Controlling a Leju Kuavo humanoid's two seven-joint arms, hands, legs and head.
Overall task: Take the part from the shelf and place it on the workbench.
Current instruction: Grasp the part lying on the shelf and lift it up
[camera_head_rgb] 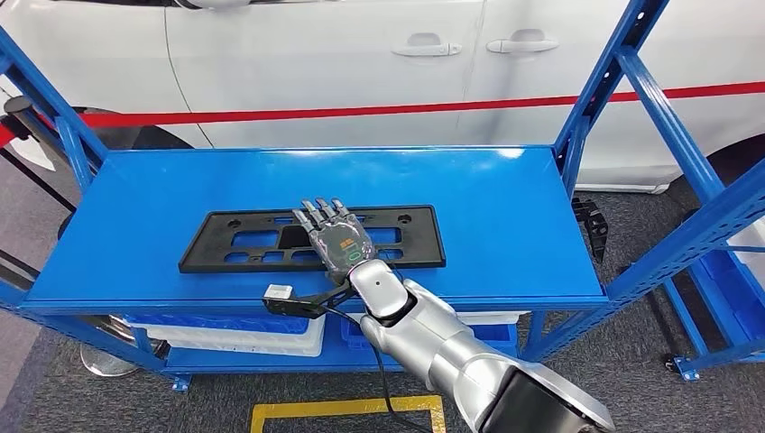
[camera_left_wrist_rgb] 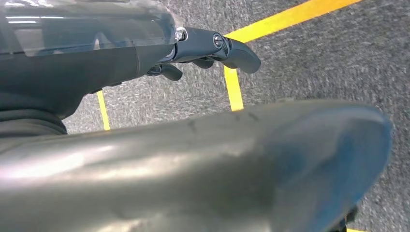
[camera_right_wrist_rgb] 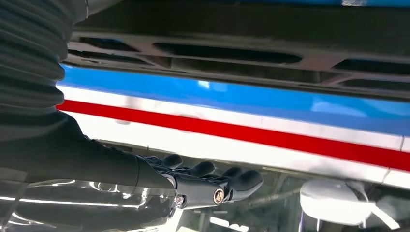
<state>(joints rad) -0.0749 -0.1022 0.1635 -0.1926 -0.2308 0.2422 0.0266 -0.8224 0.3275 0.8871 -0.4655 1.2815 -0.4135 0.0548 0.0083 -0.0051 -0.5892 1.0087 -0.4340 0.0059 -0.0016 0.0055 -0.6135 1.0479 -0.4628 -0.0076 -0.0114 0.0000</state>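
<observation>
The part [camera_head_rgb: 235, 244] is a long, flat black plastic frame with cut-outs, lying across the middle of the blue shelf top [camera_head_rgb: 505, 198]. My right hand [camera_head_rgb: 338, 236] hovers over its centre with the fingers stretched flat and apart, holding nothing. In the right wrist view the part [camera_right_wrist_rgb: 232, 53] lies close beneath those extended fingers [camera_right_wrist_rgb: 212, 183], with a gap between them. My left hand [camera_left_wrist_rgb: 208, 48] hangs over the grey floor, its fingers loosely bent and holding nothing.
Blue uprights [camera_head_rgb: 600, 86] frame the shelf on both sides. A white car [camera_head_rgb: 361, 54] stands right behind it, with a red barrier belt in between. White bins [camera_head_rgb: 244, 336] sit on the lower level. A yellow floor line [camera_head_rgb: 343, 408] lies near my feet.
</observation>
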